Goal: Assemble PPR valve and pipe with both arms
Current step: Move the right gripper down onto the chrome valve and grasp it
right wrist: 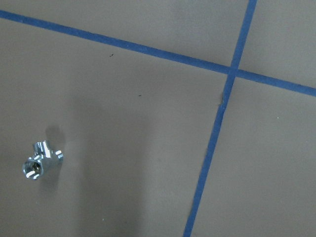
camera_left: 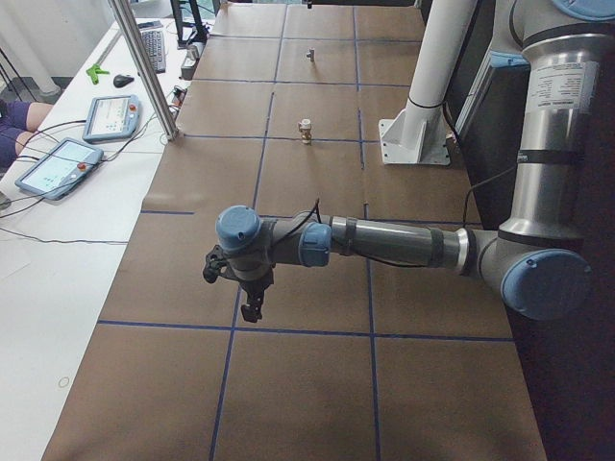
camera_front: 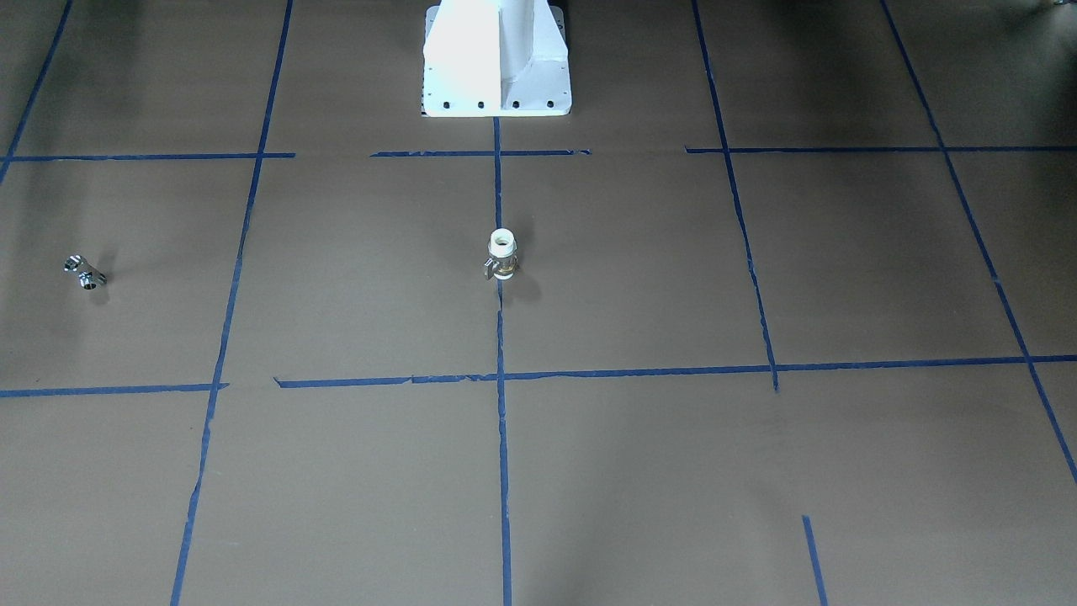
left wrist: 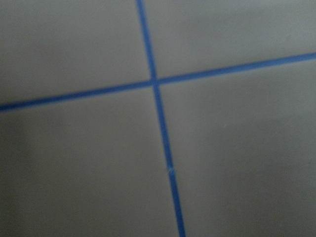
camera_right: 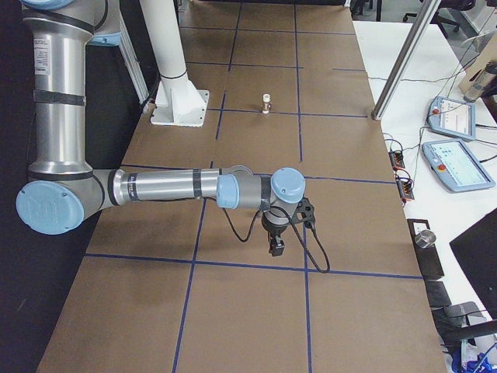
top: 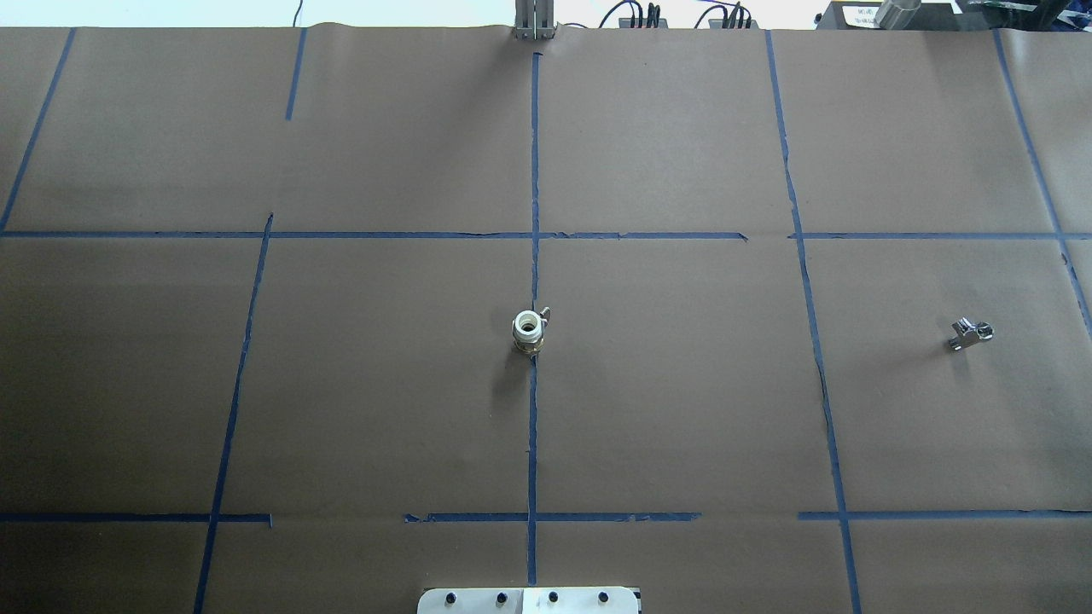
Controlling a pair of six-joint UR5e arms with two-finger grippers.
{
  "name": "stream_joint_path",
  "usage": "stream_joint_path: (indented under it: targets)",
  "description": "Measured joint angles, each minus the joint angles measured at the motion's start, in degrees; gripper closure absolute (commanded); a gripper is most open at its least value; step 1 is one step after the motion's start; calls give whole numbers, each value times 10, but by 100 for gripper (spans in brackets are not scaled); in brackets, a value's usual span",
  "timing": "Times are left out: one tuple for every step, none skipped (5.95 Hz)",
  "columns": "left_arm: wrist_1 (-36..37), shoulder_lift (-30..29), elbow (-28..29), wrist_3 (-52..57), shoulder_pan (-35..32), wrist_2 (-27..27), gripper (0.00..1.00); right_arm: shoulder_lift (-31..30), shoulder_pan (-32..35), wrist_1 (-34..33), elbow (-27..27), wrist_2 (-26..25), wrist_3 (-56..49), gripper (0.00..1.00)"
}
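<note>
Valve [top: 528, 328] stands upright on the centre tape line [top: 533, 426], white collar end up, grey lever sticking out toward the far right in the overhead view. It sits mid-table, straight out from the white pedestal [camera_front: 496, 59].

Pipe [top: 970, 333] lies on its side on the brown paper [top: 384, 384], well apart from the valve, out on the robot's right. Right wrist view has it low in the left corner, with a tape crossing [right wrist: 230, 72] up to the right.

Left arm [camera_left: 384, 245] reaches low across the table's near end in the left side view. Left gripper [camera_left: 251, 309] points down, clear of the paper, near a tape line. Fingers too small to read: cannot tell if apart or together. Left wrist view is blurred, just tape and paper.

Right arm [camera_right: 163, 186] mirrors it at the other end. Right gripper [camera_right: 276, 247] hangs nose-down with a cable looped beside it; finger spacing cannot be told either.

Both grippers are well apart from the valve.

Side bench: two teach pendants [camera_left: 110, 117], a keyboard [camera_left: 154, 48], and a metal post [camera_left: 144, 67] at the table edge.
</note>
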Motion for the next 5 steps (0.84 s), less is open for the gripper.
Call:
stream_joint_path:
  targets:
    - [-1,4,-3,-6,-2,-1,0,-23,-50,122,-5,-7,119,0]
    - [-2,4,-4,-9,-2,-1,0,-36,-110,236,-12,-29,240,0]
    - [-3,5,-4,-10,-2,-1,0,-38,-161,302,-13,-56,313,0]
    - [-4,5,-3,-11,-2,-1,0,-34,-192,328,-9,-71,338,0]
    - [-4,5,-3,-11,-2,-1,0,-30,-213,335,-7,-77,345,0]
